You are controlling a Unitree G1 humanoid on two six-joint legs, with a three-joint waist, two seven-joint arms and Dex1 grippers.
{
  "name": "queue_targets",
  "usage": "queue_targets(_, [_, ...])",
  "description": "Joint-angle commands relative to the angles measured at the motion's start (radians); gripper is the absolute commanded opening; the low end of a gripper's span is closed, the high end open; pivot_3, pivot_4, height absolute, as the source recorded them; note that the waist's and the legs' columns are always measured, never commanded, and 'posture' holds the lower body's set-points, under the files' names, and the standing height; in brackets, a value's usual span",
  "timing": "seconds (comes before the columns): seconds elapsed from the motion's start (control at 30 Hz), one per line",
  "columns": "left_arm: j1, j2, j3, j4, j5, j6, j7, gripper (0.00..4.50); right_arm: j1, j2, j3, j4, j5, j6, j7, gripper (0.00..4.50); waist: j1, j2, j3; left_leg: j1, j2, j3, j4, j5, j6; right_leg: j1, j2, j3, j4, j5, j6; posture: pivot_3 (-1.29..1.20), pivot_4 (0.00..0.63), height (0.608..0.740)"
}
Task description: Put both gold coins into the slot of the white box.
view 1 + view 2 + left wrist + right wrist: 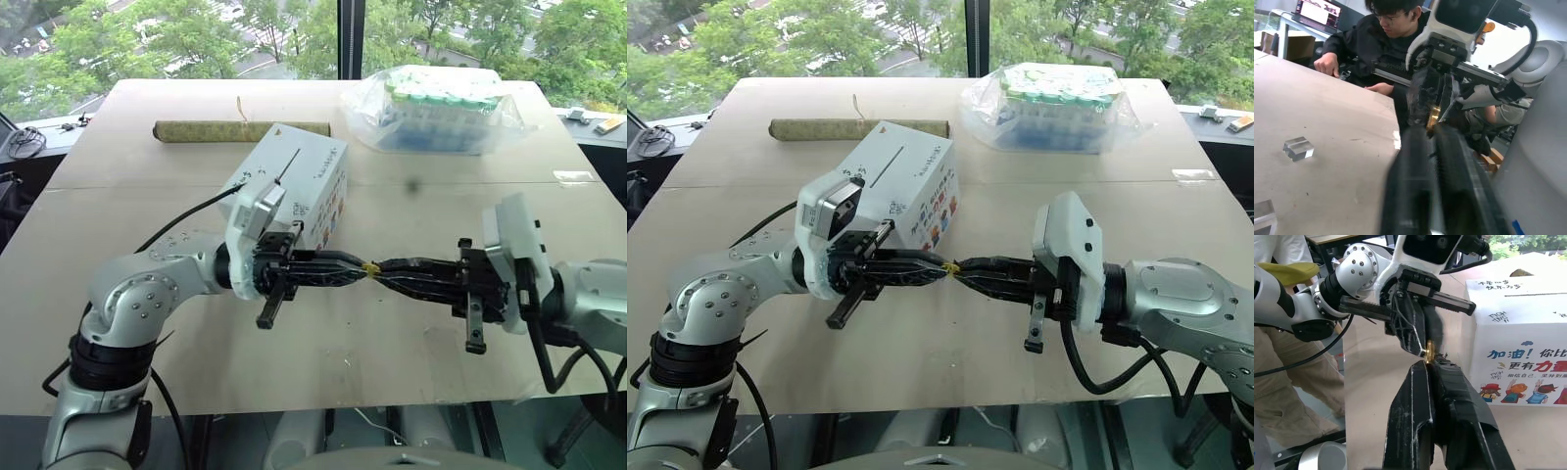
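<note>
A pale tan table (147, 323) stands before a window with green trees beyond it. Taken from the head views, left to right: at about ten o'clock on the tabletop lies a long olive-brown roll (211, 129), flat and parallel to the far edge. Just nearer and right of it, close to the centre, sits the white box (312, 176), turned at an angle, its handwritten top face showing the slot (288, 163) as a thin dark line; colourful little pictures run along its near side.

In front of the box, at about six o'clock from it, the two arms meet above the table. The left gripper (355, 271) reaches in level from the left and its fingers are closing on a gold coin (370, 266), a small yellow glint. The right gripper (384, 268) reaches in from the right, tip to tip with the left, and its fingers are closed on that same coin. The right wrist view shows the coin standing on edge, between both pairs of black fingertips, with the box just beside.

At about one o'clock, well apart from the box, lies a clear plastic bag of green-capped tubes (439, 108).

The left wrist view shows a clear plastic cube (1298, 148) resting on the table and a person in dark clothing (1374, 36) at its far edge.
</note>
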Motion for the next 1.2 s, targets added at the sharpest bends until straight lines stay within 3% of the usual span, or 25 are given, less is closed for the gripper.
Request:
queue_targets(0.03, [-0.020, -0.007, -0.003, -0.005, -0.004, 0.000, -0.020, 0.09, -0.011, -0.003, 0.004, -0.021, 0.015, -0.033, 0.002, 0.00, 0.000, 0.000, 0.000, 0.000, 0.000, 0.000, 0.000, 0.000, 0.000, 0.000, 0.000, 0.000, 0.000, 0.000, 0.000, 0.00, 0.150, 0.740])
queue_targets(0.3, [-0.019, -0.015, 0.012, 0.022, 0.019, -0.009, -0.039, 0.09, -0.015, -0.003, 0.018, -0.009, -0.033, -0.050, 0.023, 0.00, 0.000, 0.000, 0.000, 0.000, 0.000, 0.000, 0.000, 0.000, 0.000, 0.000, 0.000, 0.000, 0.000, 0.000, 0.000, 0.00, 0.150, 0.740])
queue_targets(0.4, [-0.007, -0.018, 0.032, 0.027, 0.007, -0.005, -0.026, 0.00, -0.003, 0.002, 0.004, 0.026, -0.056, -0.067, 0.051, 0.99, 0.000, 0.000, 0.000, 0.000, 0.000, 0.000, 0.000, 0.000, 0.000, 0.000, 0.000, 0.000, 0.000, 0.000, 0.000, 0.00, 0.150, 0.740])
queue_targets(0.63, [0.017, -0.024, 0.108, 0.032, -0.071, 0.027, 0.049, 0.00, -0.001, -0.020, -0.026, 0.078, -0.117, -0.087, 0.100, 4.30, 0.000, 0.000, 0.000, 0.000, 0.000, 0.000, 0.000, 0.000, 0.000, 0.000, 0.000, 0.000, 0.000, 0.000, 0.000, 0.00, 0.150, 0.740])
queue_targets(0.67, [0.024, -0.022, 0.119, 0.030, -0.079, 0.029, 0.059, 0.00, -0.020, -0.020, -0.016, 0.104, -0.139, -0.088, 0.108, 4.46, -0.001, 0.000, 0.000, 0.000, 0.000, 0.000, 0.000, 0.000, 0.000, 0.000, 0.000, 0.000, 0.000, 0.000, 0.000, 0.00, 0.150, 0.740])
queue_targets(0.8, [0.024, -0.024, 0.191, 0.022, -0.129, 0.031, 0.168, 0.00, -0.070, -0.038, -0.007, 0.151, -0.256, -0.120, 0.168, 4.46, -0.002, 0.000, 0.000, 0.000, 0.000, 0.000, 0.001, 0.000, 0.000, 0.000, 0.000, 0.001, 0.000, 0.000, 0.000, 0.00, 0.150, 0.740])
queue_targets(1.0, [-0.056, -0.028, 0.270, -0.068, -0.040, -0.044, 0.491, 0.00, -0.043, -0.079, -0.116, 0.149, -0.386, -0.227, 0.250, 4.46, 0.008, 0.000, 0.000, -0.002, -0.001, -0.002, 0.001, 0.000, 0.000, 0.000, -0.001, -0.001, -0.001, 0.000, 0.000, 0.00, 0.150, 0.740])
queue_targets(1.2, [-0.206, 0.041, 0.169, -0.128, 0.278, 0.016, 0.864, 0.00, 0.002, -0.134, -0.260, 0.210, -0.353, -0.223, 0.341, 4.46, 0.022, -0.001, 0.000, -0.002, -0.001, -0.001, 0.002, 0.000, 0.000, 0.000, -0.001, 0.000, 0.000, 0.001, 0.001, 0.00, 0.150, 0.740])
